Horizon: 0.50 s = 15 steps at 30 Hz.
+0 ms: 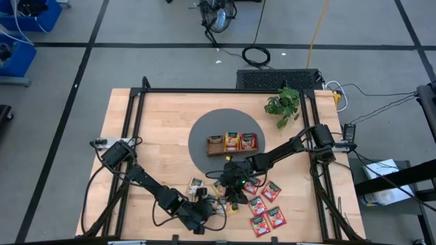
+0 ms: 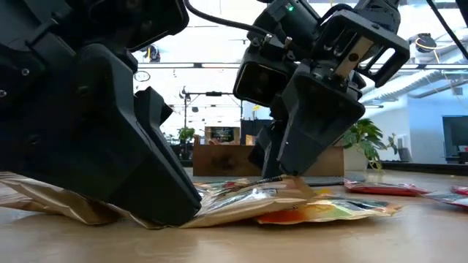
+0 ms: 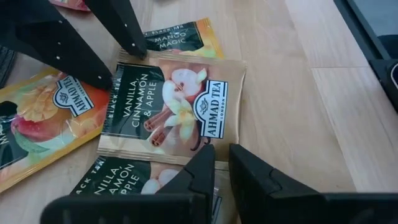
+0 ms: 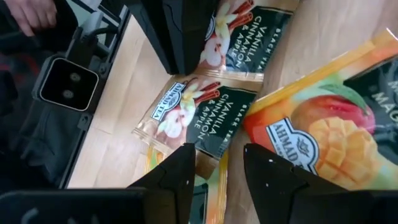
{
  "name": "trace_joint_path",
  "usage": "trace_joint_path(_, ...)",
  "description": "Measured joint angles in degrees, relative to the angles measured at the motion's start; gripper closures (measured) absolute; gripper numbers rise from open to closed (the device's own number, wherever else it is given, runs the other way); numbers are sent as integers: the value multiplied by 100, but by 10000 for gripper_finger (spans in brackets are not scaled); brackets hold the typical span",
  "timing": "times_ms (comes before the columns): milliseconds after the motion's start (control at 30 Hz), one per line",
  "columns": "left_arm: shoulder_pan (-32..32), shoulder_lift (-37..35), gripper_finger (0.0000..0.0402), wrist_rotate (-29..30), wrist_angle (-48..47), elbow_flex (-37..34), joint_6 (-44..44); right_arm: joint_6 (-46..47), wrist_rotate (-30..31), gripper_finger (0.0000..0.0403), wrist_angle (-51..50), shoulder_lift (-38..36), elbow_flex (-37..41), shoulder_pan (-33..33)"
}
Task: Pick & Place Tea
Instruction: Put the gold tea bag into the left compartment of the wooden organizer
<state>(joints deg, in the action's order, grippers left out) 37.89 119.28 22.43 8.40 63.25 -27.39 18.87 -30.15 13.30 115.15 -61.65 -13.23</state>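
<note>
Several tea sachets lie flat in a loose pile on the wood near the table's near edge. A cream sachet [image 3: 171,112] printed Vanilla, Cinnamon & Apple lies on top, with a second like it [image 3: 121,180] and orange-yellow mango ones [image 4: 323,134] beside it. My left gripper [image 3: 222,163] stands at the cream sachet's near edge, its fingers a narrow gap apart. My right gripper [image 4: 219,163] is open and points down at the same sachet's [image 4: 199,112] opposite edge. In the high view the two grippers [image 1: 206,204] [image 1: 231,192] face each other over the pile. My left gripper's fingertips [image 3: 202,163] cover the cream sachet's near edge [image 3: 186,155], coming in low from the table's left; whether they touch it I cannot tell. My right gripper's fingertips [image 3: 111,79] come from above onto that sachet's far edge [image 3: 121,74], one on either side of its corner; the sachet lies flat.
The brown wooden tray [image 1: 231,143] sits on a grey round mat [image 1: 201,133] at mid-table and holds sachets. Red sachets [image 1: 267,204] lie to the right of the pile. A small green plant [image 1: 283,105] stands toward the far right. Black frame rails run along the table's edges.
</note>
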Motion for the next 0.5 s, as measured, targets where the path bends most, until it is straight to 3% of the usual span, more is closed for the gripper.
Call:
trace_joint_path(233,-33,0,346,13,-16,-11,5,191,-15,284,-78,-4,-4,2)
trace_joint_path(500,-69,0,346,12,-32,-16,66,247,-151,321,-84,-6,-4,-75)
